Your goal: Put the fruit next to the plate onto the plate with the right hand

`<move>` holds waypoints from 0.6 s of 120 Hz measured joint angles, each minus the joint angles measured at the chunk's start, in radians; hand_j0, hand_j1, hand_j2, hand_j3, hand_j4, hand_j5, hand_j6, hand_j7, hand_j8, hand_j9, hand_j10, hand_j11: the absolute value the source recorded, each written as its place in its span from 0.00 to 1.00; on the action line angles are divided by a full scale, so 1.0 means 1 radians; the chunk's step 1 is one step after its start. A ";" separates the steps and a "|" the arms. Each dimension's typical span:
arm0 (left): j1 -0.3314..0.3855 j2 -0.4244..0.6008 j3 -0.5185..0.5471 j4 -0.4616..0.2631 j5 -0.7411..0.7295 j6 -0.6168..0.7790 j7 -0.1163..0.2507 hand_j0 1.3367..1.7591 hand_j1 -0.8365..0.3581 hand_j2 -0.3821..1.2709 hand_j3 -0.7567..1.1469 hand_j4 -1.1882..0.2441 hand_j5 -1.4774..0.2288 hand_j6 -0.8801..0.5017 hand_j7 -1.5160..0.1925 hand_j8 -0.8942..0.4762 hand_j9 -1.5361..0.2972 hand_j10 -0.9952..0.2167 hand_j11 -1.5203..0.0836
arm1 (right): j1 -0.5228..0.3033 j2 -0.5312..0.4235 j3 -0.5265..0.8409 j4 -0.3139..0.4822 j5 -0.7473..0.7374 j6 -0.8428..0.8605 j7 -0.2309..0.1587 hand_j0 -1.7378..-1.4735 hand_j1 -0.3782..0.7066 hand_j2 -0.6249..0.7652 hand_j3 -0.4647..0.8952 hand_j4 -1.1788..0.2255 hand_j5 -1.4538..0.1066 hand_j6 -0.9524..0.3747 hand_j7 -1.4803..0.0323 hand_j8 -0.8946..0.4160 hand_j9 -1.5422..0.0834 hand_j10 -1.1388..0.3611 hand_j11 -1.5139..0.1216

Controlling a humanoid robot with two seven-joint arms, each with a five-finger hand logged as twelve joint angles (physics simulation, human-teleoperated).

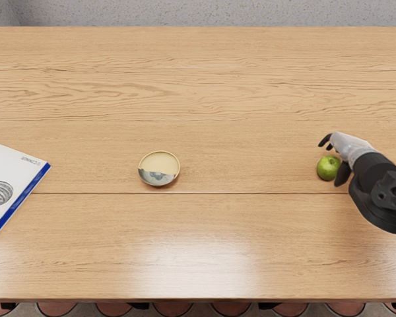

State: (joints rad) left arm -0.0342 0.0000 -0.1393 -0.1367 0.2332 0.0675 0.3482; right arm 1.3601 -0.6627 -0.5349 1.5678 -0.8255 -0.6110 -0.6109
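fruit count from my end: one green apple (329,167), one plate (159,168), one booklet (6,178). apple sits near the table's (251,99) right edge, well apart from the plate; round, no long axis i can see. right hand (348,150) just beside it, fingers spread, gripping nothing.

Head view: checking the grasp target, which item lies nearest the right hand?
The green apple, right beside the right hand; the plate and booklet lie far off.
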 joint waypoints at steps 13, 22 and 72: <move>0.005 0.000 -0.001 0.000 0.000 0.000 0.000 0.76 0.97 0.23 0.40 0.82 0.85 0.62 0.87 0.64 0.82 0.81 0.93 | 0.000 0.010 0.004 -0.001 0.000 0.000 0.000 0.30 0.39 0.40 0.34 0.60 0.65 0.46 0.69 0.43 0.68 0.54 0.66; 0.006 0.000 -0.001 0.000 0.000 0.000 0.000 0.76 0.97 0.23 0.40 0.82 0.85 0.62 0.87 0.64 0.82 0.81 0.93 | 0.000 0.012 0.005 -0.001 0.000 0.000 0.000 0.30 0.41 0.40 0.34 0.59 0.64 0.46 0.68 0.42 0.67 0.53 0.65; 0.005 0.000 0.000 0.000 0.000 0.000 0.000 0.76 0.97 0.23 0.40 0.82 0.85 0.62 0.87 0.64 0.82 0.81 0.93 | -0.007 0.014 0.006 -0.001 -0.001 0.000 0.000 0.30 0.47 0.39 0.34 0.56 0.60 0.42 0.64 0.38 0.63 0.49 0.61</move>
State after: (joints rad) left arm -0.0291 0.0000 -0.1397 -0.1370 0.2332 0.0675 0.3482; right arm 1.3530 -0.6489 -0.5293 1.5667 -0.8268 -0.6110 -0.6109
